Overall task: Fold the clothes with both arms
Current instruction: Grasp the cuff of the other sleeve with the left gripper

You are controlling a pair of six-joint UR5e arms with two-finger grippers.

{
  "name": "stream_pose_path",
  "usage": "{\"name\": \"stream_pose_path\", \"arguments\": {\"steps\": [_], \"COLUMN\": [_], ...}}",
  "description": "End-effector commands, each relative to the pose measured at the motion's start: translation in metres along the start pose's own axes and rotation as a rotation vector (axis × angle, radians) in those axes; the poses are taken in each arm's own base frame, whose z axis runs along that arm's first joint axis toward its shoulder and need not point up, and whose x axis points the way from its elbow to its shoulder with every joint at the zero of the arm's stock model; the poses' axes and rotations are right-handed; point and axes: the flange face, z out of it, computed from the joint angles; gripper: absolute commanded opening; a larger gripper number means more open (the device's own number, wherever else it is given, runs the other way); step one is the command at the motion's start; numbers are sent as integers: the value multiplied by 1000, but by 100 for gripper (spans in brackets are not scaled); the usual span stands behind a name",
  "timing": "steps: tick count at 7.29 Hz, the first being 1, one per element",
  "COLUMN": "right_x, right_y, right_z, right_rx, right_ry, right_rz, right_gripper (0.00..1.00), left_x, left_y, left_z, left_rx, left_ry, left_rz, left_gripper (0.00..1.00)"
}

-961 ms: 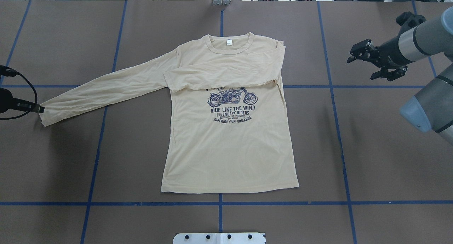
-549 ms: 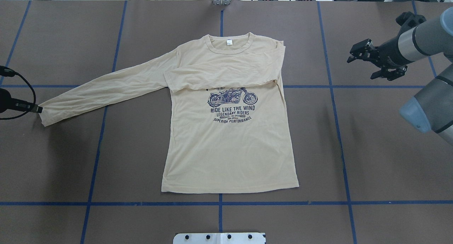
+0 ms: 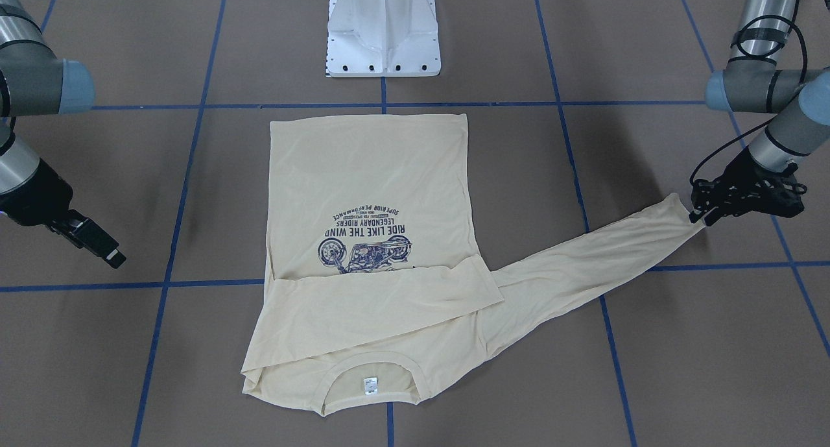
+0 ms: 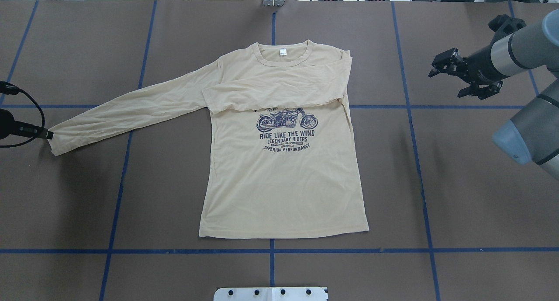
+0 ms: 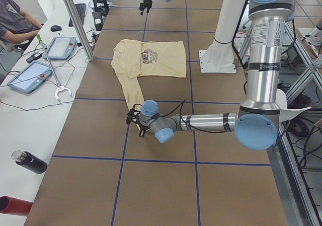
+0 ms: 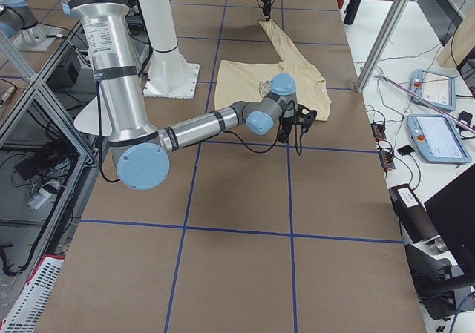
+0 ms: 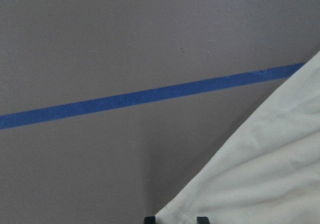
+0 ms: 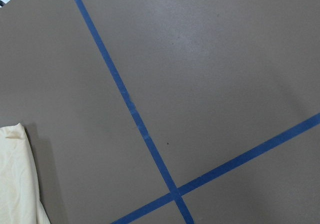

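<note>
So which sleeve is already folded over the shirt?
The right-side sleeve: it lies folded across the shirt, covering the top of the print. The left sleeve stretches out flat, its cuff at the left claw.

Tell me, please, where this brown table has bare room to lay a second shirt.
Widest: right of the pale yellow long-sleeved T-shirt, up to the silver right arm. Also: the patch on the robot's side of the outstretched sleeve. Crowded: the cuff, between the part-open jaws of the left arm.
</note>
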Motion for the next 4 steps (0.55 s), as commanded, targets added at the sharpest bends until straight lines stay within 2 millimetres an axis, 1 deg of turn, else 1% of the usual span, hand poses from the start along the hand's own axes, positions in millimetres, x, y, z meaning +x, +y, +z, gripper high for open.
{"name": "stream_pose_path", "arguments": {"steps": [1,3,4], "right_x": [1,1,1], "right_y": [-1,-1,-1], "right_z": [0,0,0], "right_rx": [7,7,7], "right_ry": [2,2,2], "right_rz": [2,2,2], "right_gripper": [99,99,99], "left_x": [-1,-2,0], "left_y": [0,-5,-7], "left_z": [2,8,7], "left_rx": [-2,-7,-3], "left_ry": [-3,-5,-2], "left_rz": [-2,-5,-8], "left_gripper": [41,41,17]}}
